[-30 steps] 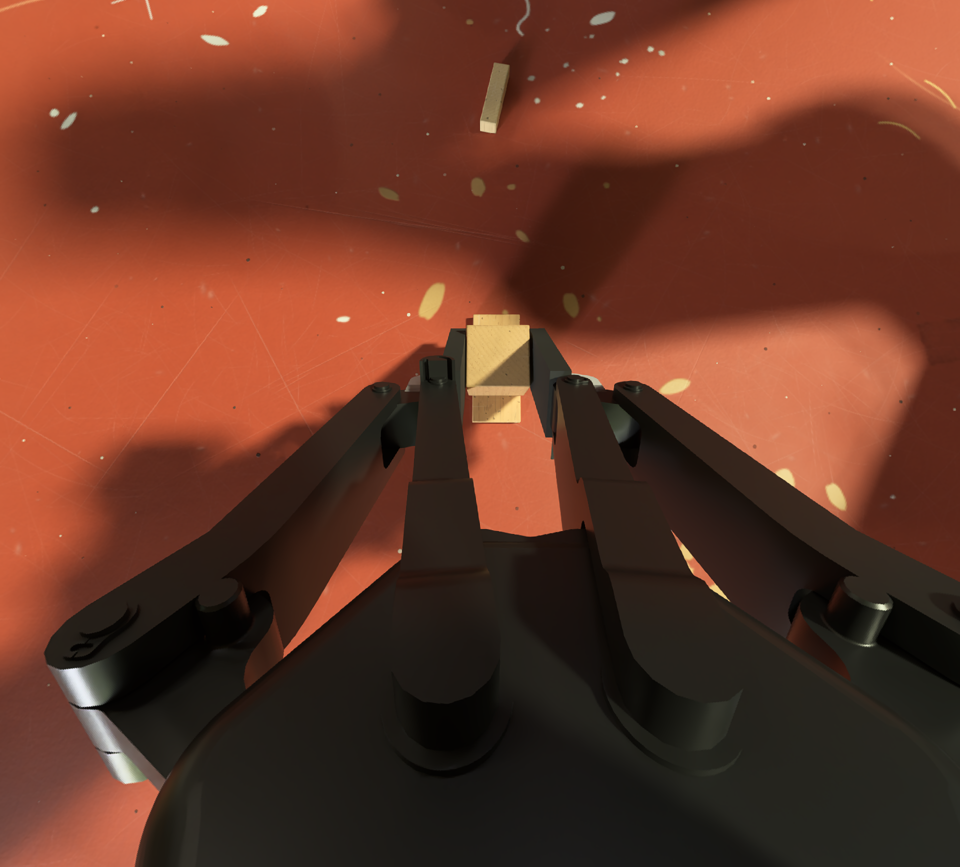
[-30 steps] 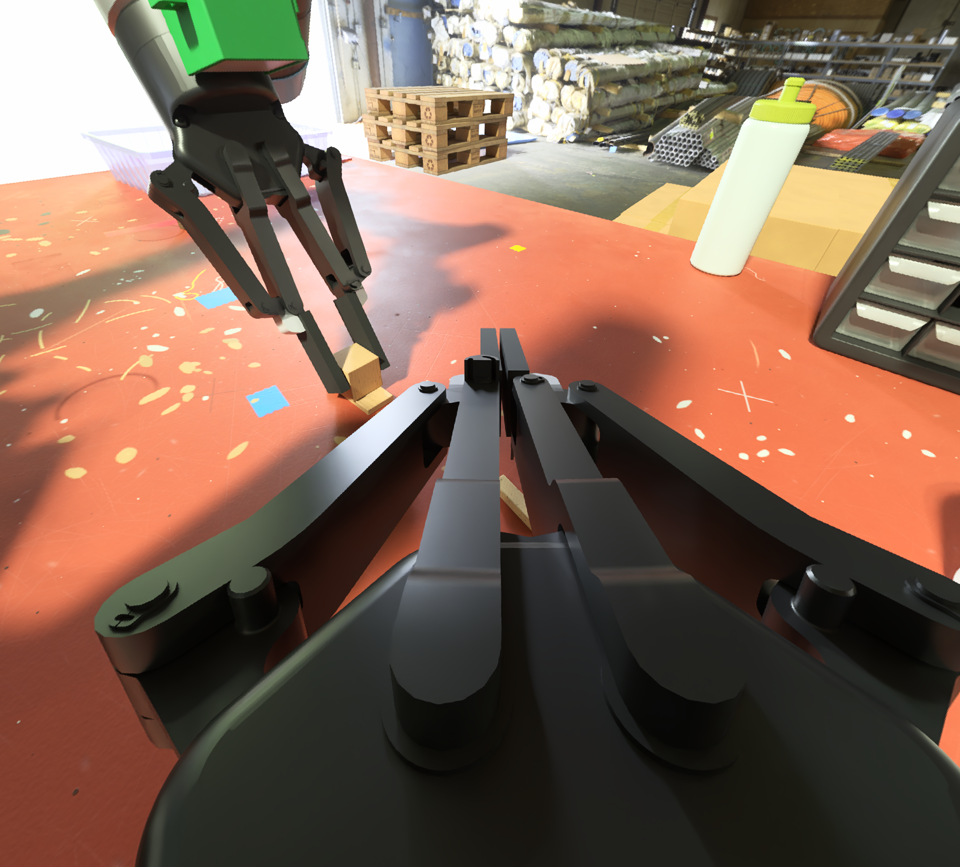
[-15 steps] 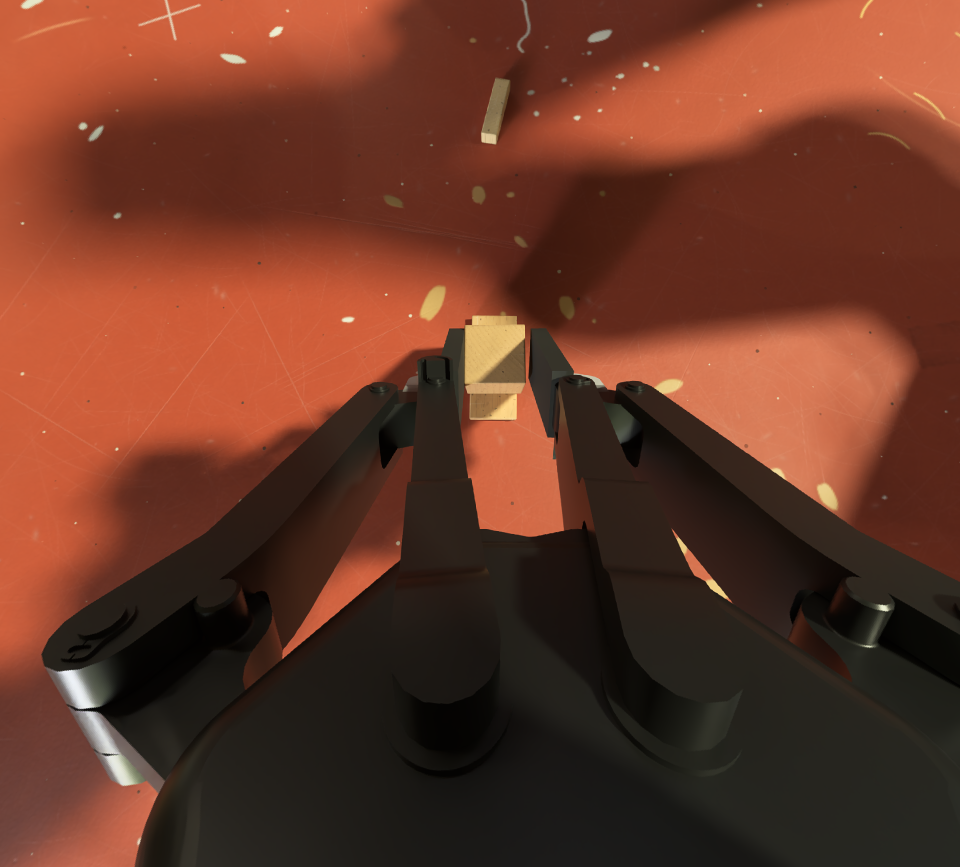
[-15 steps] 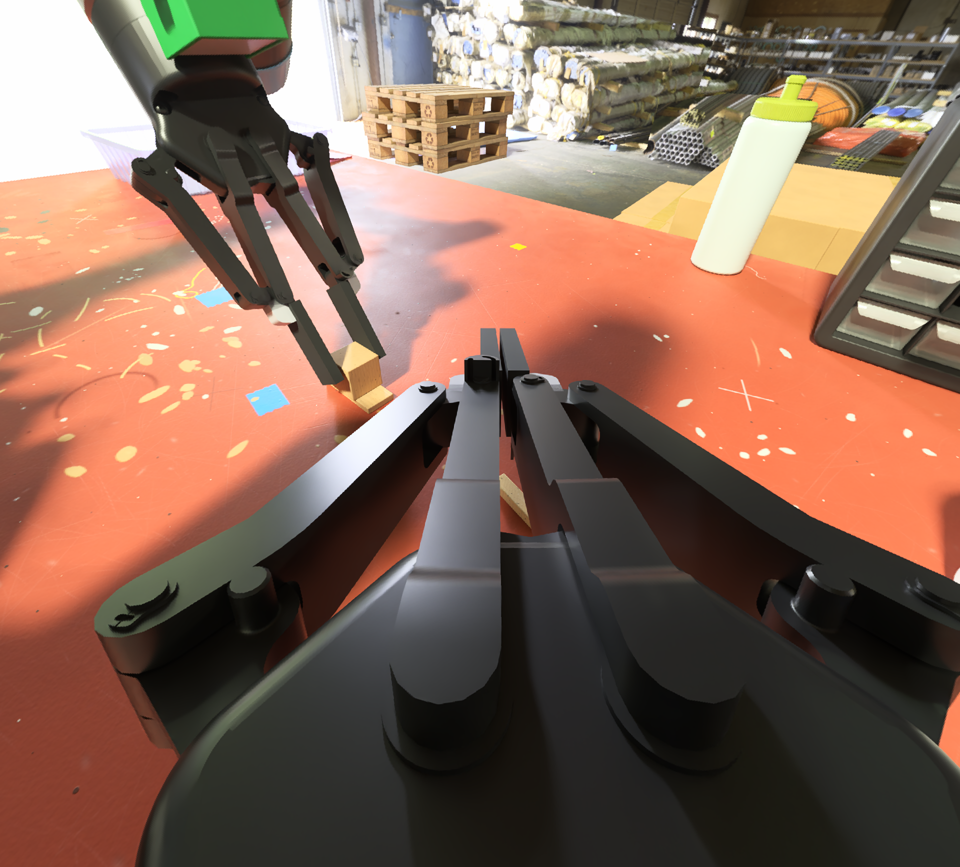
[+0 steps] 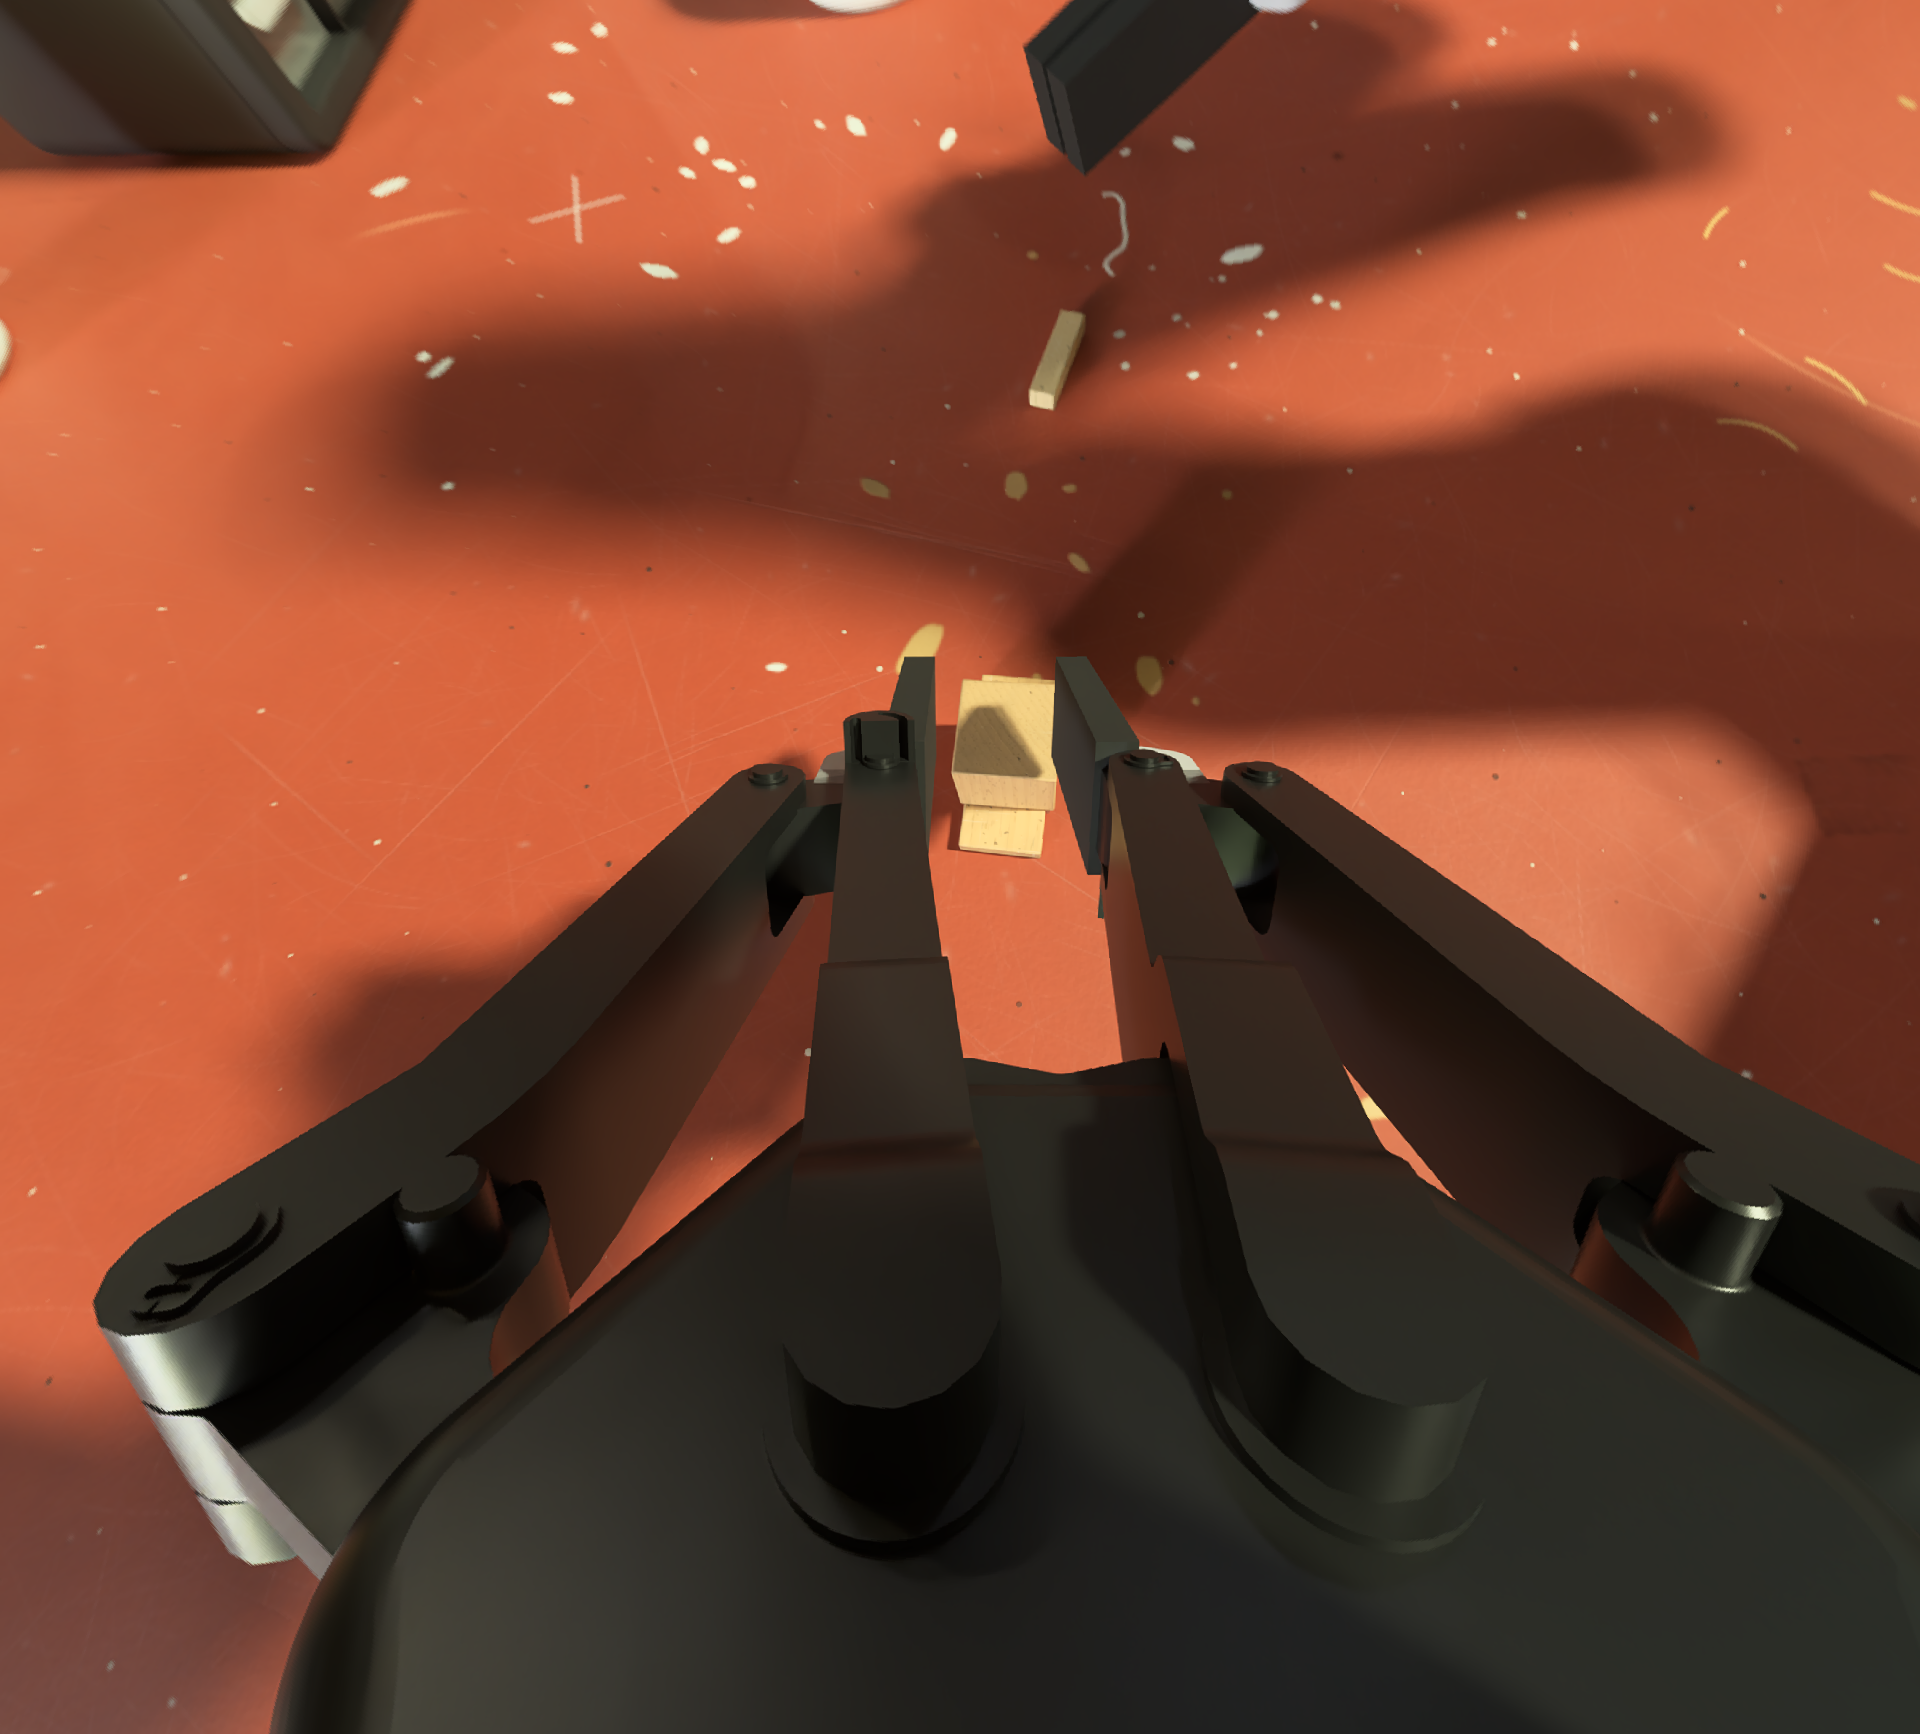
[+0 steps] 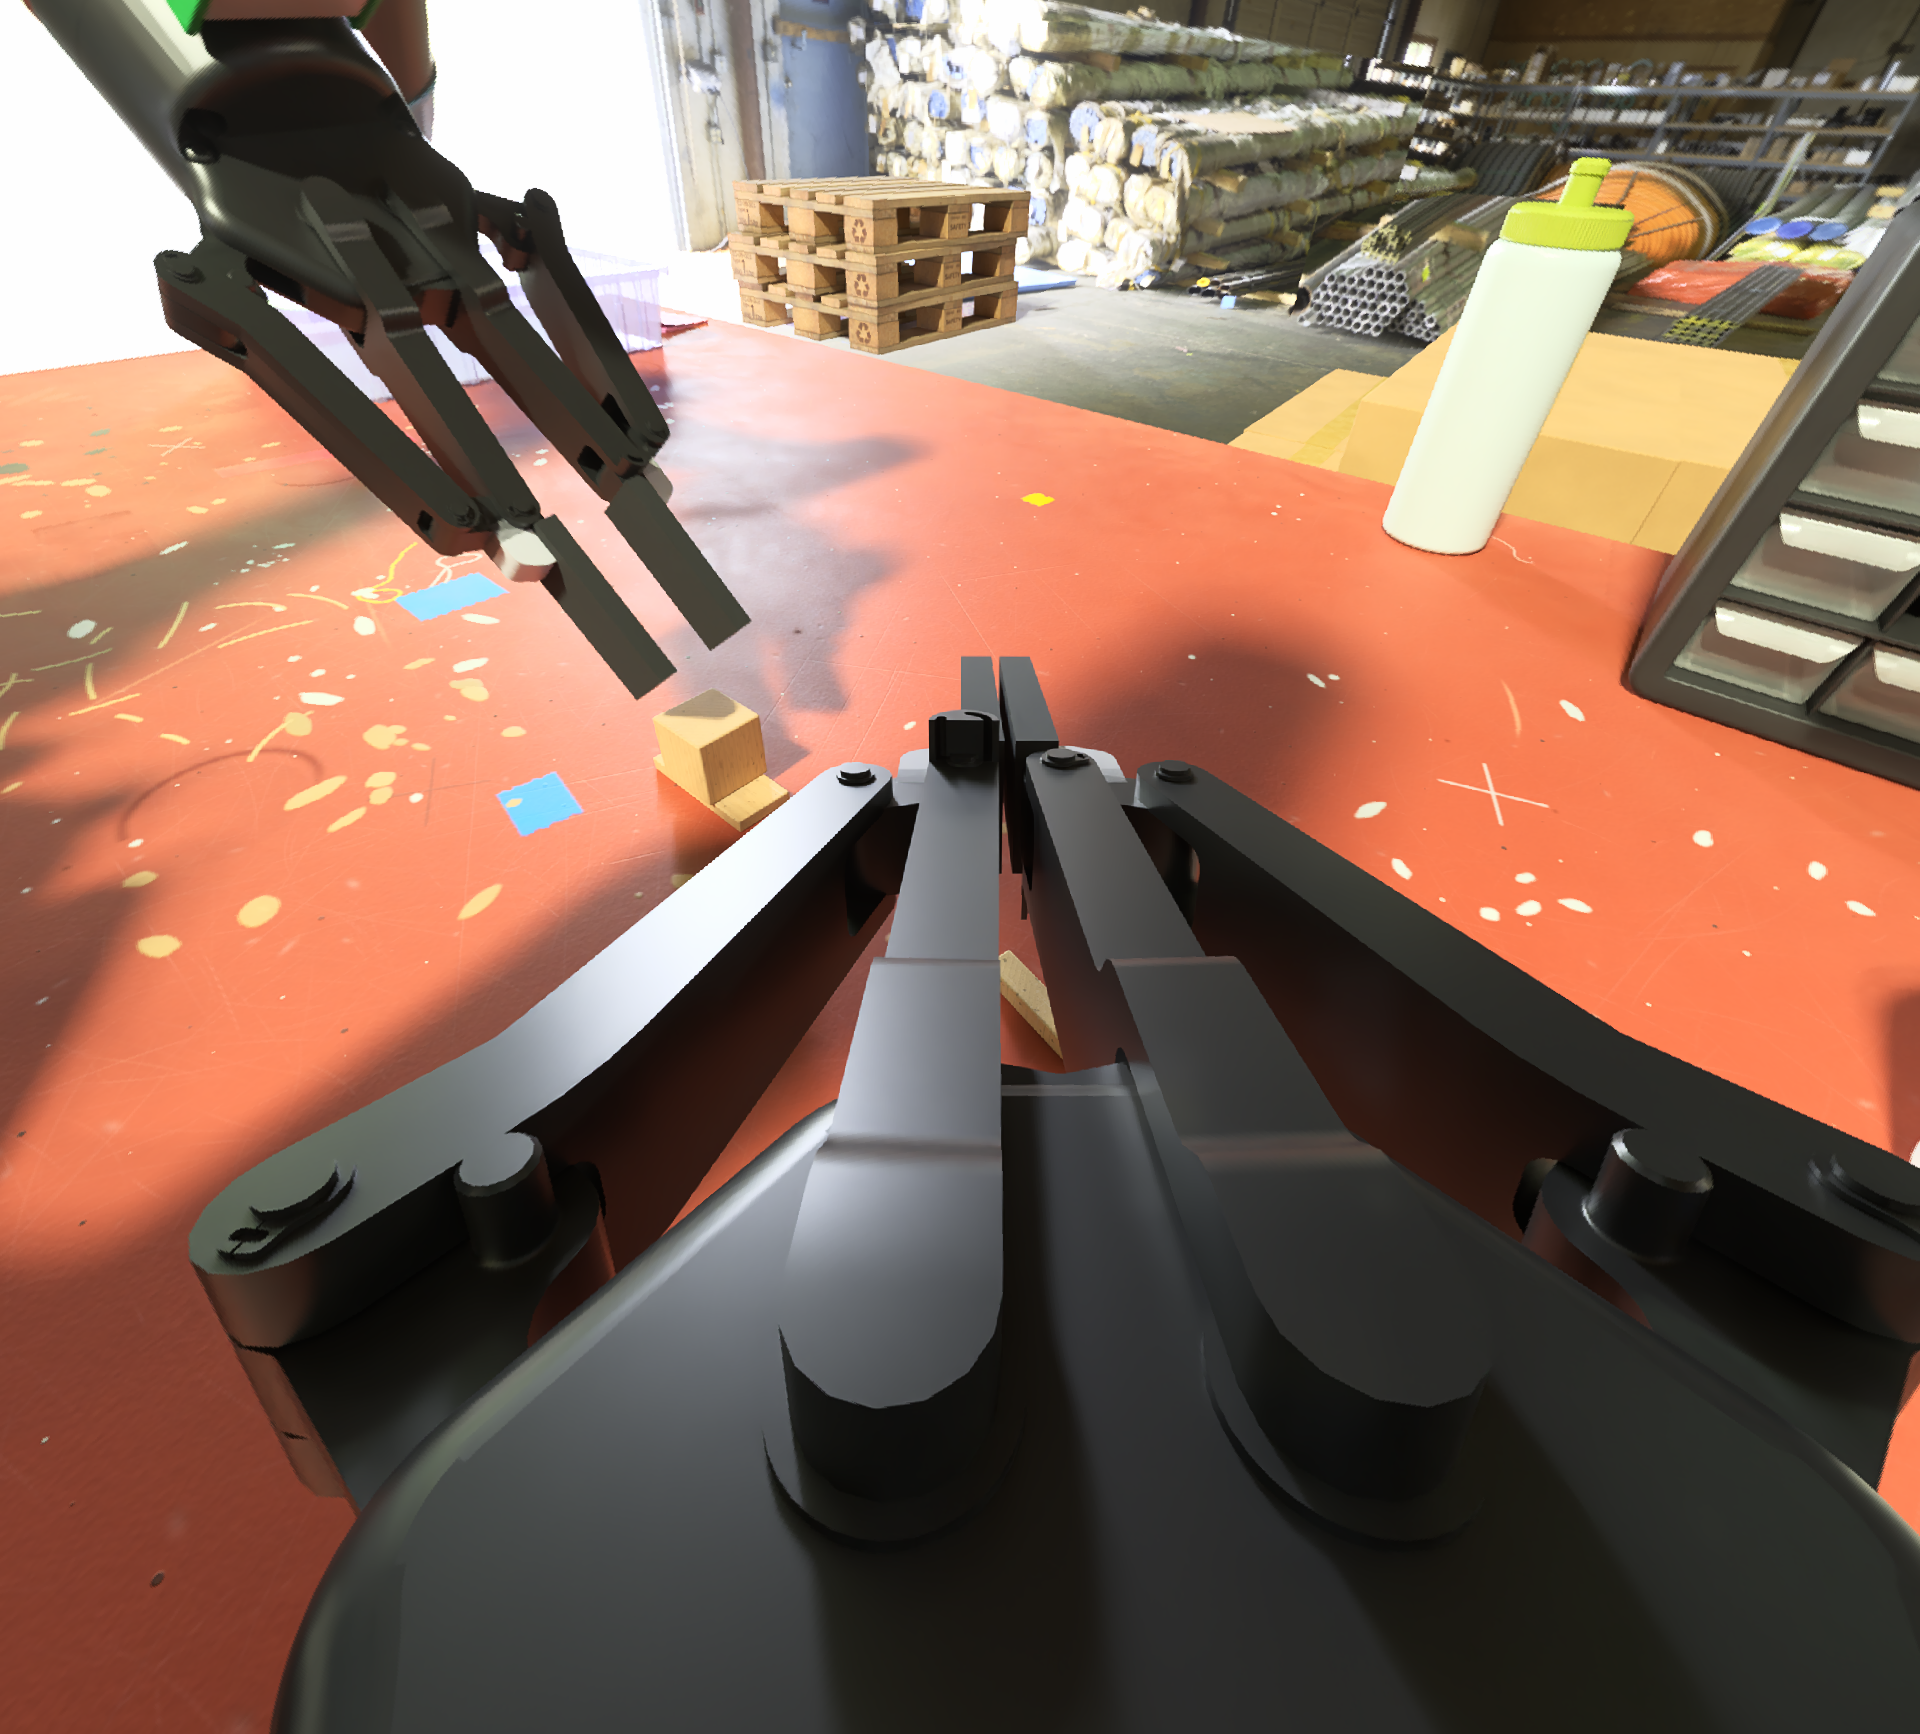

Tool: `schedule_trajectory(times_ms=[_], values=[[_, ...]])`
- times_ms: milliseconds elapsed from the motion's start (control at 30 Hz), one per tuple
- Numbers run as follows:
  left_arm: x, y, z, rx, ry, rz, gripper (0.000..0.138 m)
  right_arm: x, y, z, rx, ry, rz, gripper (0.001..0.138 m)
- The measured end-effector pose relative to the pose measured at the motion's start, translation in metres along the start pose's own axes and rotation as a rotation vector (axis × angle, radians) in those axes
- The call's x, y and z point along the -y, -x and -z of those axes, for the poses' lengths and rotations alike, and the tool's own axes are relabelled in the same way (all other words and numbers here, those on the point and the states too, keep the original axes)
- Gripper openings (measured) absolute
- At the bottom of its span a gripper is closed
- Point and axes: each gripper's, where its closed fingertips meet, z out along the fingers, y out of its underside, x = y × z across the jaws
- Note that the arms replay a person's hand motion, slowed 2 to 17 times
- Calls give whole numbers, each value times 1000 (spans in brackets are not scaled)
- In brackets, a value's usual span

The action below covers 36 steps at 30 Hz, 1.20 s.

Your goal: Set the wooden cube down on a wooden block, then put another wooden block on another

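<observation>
Two wooden pieces are sitting stacked on the red desk (image 5: 312,749): the wooden cube (image 5: 1004,742) is resting on a flat wooden block (image 5: 1001,830). Above them, the left gripper (image 5: 994,728) is hanging with its fingers spread apart, gripping nothing. Another thin wooden block (image 5: 1056,358) is lying well apart. Beyond it, the right gripper (image 6: 995,697) is hovering with fingers pressed together, empty. A white bottle (image 6: 1496,375) and drawer cabinet (image 6: 1808,583) are standing farther off.
</observation>
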Motion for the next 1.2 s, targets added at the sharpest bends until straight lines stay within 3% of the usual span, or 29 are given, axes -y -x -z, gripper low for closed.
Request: schedule_trajectory(times_ms=[333, 633, 900, 1200], values=[[13, 8, 41, 151, -163, 82, 27, -1, 0, -1, 1, 3, -6, 2], [8, 20, 98, 345, -291, 176, 21, -2, 0, -1, 1, 6, -7, 2], [-19, 40, 164, 556, -356, 286, 17, -3, 2, -2, 3, 9, -6, 2], [-73, 66, 243, 790, -358, 443, 16, -3, 4, -3, 10, 13, -2, 2]])
